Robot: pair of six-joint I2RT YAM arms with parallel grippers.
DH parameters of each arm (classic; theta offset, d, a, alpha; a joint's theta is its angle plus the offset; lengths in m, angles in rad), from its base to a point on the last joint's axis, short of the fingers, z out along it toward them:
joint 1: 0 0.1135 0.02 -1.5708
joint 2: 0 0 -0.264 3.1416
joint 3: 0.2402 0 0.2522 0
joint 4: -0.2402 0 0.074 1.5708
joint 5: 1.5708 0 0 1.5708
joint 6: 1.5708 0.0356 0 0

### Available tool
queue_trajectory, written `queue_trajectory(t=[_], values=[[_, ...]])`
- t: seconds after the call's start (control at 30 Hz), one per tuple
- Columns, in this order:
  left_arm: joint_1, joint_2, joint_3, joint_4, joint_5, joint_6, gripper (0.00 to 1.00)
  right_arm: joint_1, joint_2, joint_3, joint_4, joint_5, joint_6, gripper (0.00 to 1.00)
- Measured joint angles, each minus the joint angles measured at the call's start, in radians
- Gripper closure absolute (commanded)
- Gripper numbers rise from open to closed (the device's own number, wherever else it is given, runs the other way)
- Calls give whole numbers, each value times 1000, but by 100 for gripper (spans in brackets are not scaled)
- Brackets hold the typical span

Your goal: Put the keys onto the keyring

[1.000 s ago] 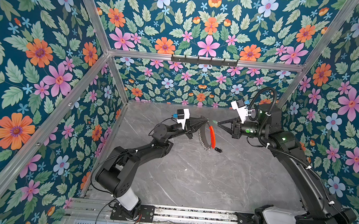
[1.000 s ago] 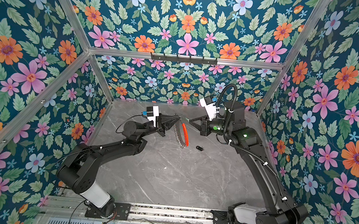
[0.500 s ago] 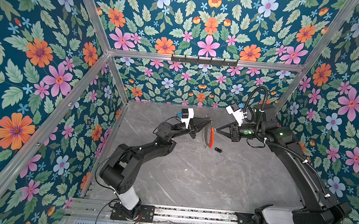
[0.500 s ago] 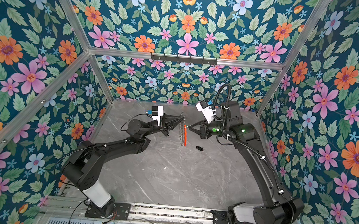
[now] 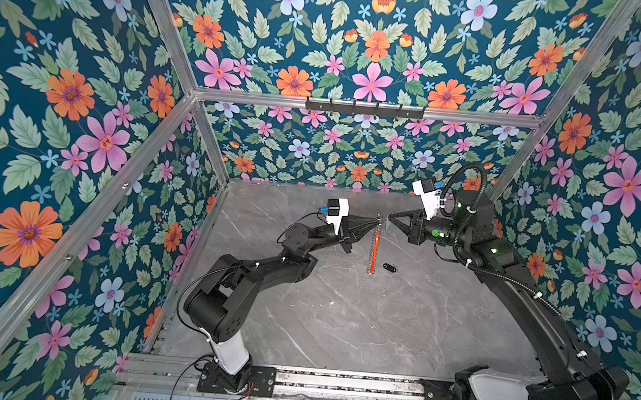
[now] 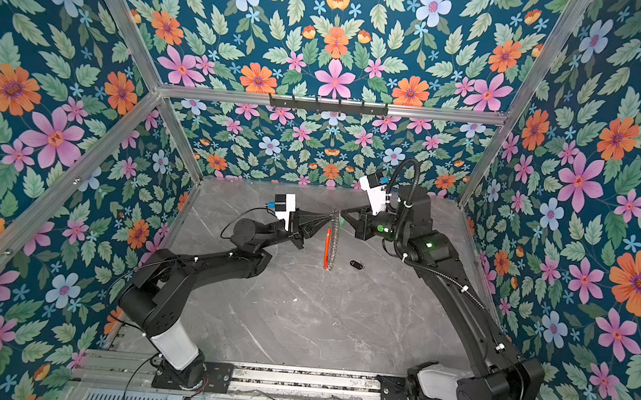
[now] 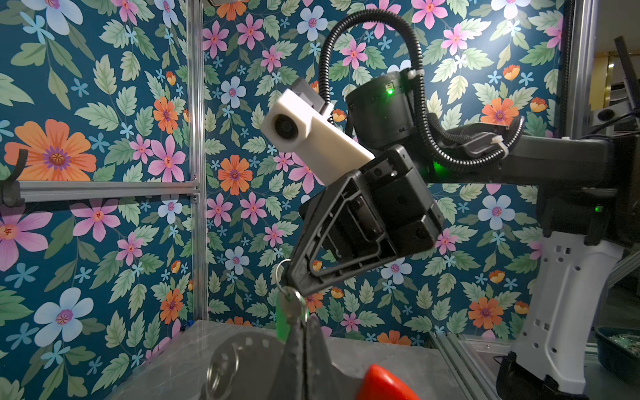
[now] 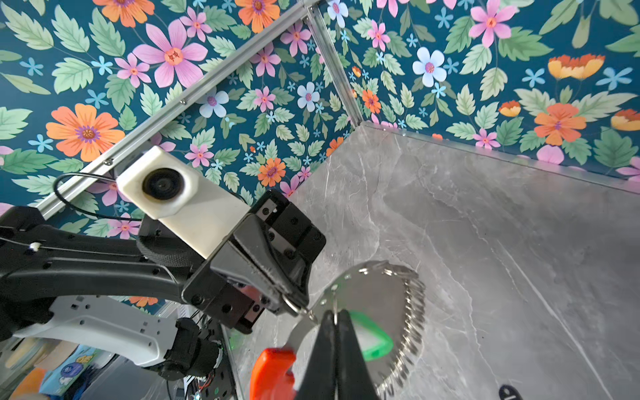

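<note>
The keyring hangs edge-on above the table, red-orange arc showing, held at its top by my left gripper, which is shut. My right gripper is shut on the small ring of the green-tagged key, its tip almost touching the left tip. In the right wrist view the green tag lies against the grey keyring plate, fringed with split rings. The black-fob key lies on the table just right of the keyring.
Grey marble table enclosed by floral walls with aluminium posts. A black hook rail is mounted on the back wall. Both arm bases stand on the front rail.
The keyring has swung from a tilt to hanging edge-on. The right gripper with the green-tagged key has closed in on the left gripper's tip. The black-fob key has not moved.
</note>
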State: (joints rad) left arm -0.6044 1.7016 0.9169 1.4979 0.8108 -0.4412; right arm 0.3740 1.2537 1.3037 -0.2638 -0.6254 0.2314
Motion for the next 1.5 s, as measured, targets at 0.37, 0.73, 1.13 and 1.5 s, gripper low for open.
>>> queue_trajectory(t=[0.37,0.73,1.13,1.5], values=[[4,-27,-5,11,-2,15,100,0,-26,-20,10,-28,-1,100],[4,-19,3,5,-3,21,100,0,0,-3,21,-139,54,100],[3,-15,10,5,-4,21,100,0,32,29,23,-179,84,100],[5,-15,14,3,-5,25,100,1,64,68,-10,-177,101,100]])
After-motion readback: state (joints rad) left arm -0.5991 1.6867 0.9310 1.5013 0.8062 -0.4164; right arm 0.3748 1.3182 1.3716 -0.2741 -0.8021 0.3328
